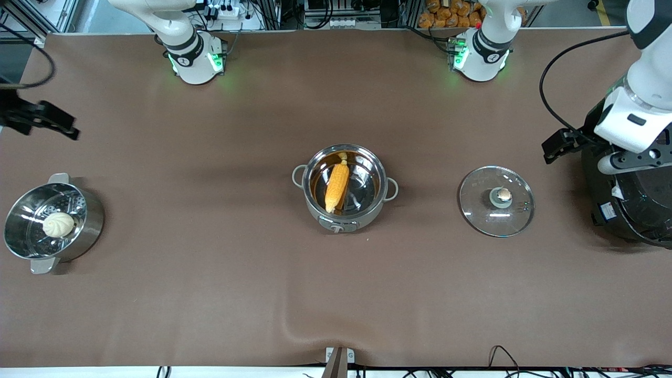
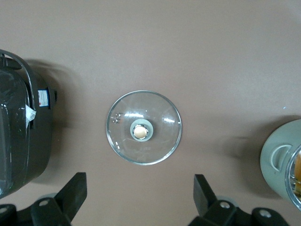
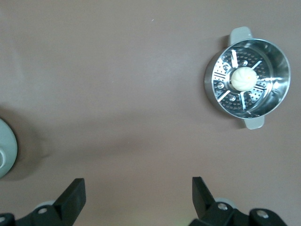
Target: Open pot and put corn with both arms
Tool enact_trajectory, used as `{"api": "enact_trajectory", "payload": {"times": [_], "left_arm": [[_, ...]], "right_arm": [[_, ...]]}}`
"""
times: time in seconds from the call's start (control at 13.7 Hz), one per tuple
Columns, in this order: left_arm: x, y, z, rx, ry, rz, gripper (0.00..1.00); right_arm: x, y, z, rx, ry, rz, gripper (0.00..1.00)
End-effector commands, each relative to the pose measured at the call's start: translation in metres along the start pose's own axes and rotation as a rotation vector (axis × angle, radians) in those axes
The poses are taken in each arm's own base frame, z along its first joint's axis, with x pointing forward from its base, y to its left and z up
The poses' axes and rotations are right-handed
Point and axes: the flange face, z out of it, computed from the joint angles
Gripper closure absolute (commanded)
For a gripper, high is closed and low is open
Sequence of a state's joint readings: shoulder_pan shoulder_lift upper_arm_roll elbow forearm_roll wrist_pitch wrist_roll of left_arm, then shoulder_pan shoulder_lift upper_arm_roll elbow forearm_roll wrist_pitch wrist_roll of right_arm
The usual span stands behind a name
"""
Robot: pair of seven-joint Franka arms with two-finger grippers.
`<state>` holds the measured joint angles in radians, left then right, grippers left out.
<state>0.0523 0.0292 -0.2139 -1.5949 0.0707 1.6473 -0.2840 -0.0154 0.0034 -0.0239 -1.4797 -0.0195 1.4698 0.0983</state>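
The steel pot (image 1: 344, 210) stands open at the middle of the table, with the yellow corn (image 1: 336, 186) lying inside it. Its glass lid (image 1: 496, 201) lies flat on the table beside it, toward the left arm's end. My left gripper (image 1: 630, 160) is raised near the rice cooker; in the left wrist view it (image 2: 139, 181) is open and empty, with the lid (image 2: 144, 127) below and the pot's edge (image 2: 284, 162) at the side. My right gripper (image 1: 47, 119) is raised at the right arm's end; in the right wrist view it (image 3: 138, 186) is open and empty.
A steel steamer pot (image 1: 31, 239) holding a white bun (image 1: 59, 224) stands at the right arm's end; it also shows in the right wrist view (image 3: 277, 70). A big black rice cooker (image 1: 638, 202) stands at the left arm's end, beside the lid.
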Motion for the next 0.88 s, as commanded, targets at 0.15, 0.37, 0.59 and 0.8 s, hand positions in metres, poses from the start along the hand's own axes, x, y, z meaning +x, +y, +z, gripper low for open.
{"api": "enact_trajectory", "payload": {"times": [0.15, 0.37, 0.59, 0.8], "left_arm": [[-0.009, -0.009, -0.015, -0.008, -0.017, -0.019, 0.0], [-0.013, -0.008, -0.027, -0.006, -0.039, 0.044, 0.0], [-0.022, -0.013, -0.03, -0.048, -0.093, 0.043, 0.0], [-0.034, -0.019, -0.036, -0.061, -0.133, 0.033, 0.0]], "right_arm": [[0.004, -0.004, -0.003, 0.012, 0.012, -0.013, 0.0], [0.008, -0.006, 0.004, -0.007, 0.016, -0.034, 0.0], [0.006, -0.006, 0.004, -0.006, 0.008, -0.063, 0.0], [0.006, -0.002, 0.003, -0.006, 0.009, -0.1, 0.0]]}}
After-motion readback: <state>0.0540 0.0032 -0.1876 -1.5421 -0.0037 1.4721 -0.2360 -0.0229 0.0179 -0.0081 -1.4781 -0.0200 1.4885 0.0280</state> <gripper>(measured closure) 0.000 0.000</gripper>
